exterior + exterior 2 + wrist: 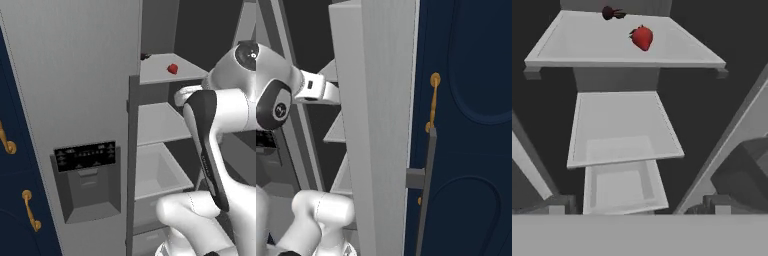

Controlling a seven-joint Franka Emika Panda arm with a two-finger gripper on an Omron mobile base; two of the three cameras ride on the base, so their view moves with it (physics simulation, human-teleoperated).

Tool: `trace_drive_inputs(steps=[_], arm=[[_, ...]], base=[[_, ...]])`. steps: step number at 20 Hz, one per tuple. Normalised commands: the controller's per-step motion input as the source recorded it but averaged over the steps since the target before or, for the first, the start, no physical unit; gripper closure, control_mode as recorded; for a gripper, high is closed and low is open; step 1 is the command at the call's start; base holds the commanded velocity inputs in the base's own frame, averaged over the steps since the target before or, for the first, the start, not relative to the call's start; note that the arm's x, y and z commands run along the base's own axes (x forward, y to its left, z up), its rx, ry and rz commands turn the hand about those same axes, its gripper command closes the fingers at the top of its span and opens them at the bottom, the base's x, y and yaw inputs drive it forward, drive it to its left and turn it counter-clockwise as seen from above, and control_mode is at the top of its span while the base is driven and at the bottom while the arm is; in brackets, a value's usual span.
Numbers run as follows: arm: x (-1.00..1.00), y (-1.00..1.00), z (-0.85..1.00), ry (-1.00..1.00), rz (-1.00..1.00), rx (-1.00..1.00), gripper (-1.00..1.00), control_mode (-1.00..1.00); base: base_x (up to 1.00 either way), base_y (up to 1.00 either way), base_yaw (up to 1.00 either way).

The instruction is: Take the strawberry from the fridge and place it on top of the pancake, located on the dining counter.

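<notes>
One strawberry (642, 38), tip down, upper shelf (582, 45)

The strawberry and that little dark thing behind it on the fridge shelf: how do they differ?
The strawberry is bright red; the small dark object is a deep maroon, nearly black. The strawberry looks larger and sits nearer the shelf's front, while the dark object lies at the back edge. What the dark object is, I cannot tell. Both rest on the same top shelf of the open fridge.

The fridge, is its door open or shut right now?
Open. The fridge shows its inside: white shelves, with the strawberry lying on the top shelf beside a small dark thing.
</notes>
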Motion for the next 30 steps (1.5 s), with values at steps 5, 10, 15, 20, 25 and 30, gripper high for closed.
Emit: trace_drive_inputs(steps=[5,10,15,20,25,30], arm=[[0.95,0.00,0.74,-0.30,-0.05,0.04,-1.00,-1.00],[0.76,-0.13,0.29,0.06,0.01,0.06,-1.00,-1.00],[0.82,-0.36,-0.01,0.09,0.01,0.07,-1.00,-1.00],[0.85,-0.01,-0.09,0.03,0.05,0.00,-1.00,-1.00],[0.51,0.00,-0.22,0.10,0.01,0.00,-1.00,-1.00],[0.57,-0.12,-0.40,0.03,0.00,0.00,-1.00,-1.00]], base=[[0.00,0.00,0.00],[0.00,0.00,0.00],[0.00,0.00,0.00],[0.00,0.00,0.00],[0.00,0.00,0.00],[0.00,0.00,0.00]])
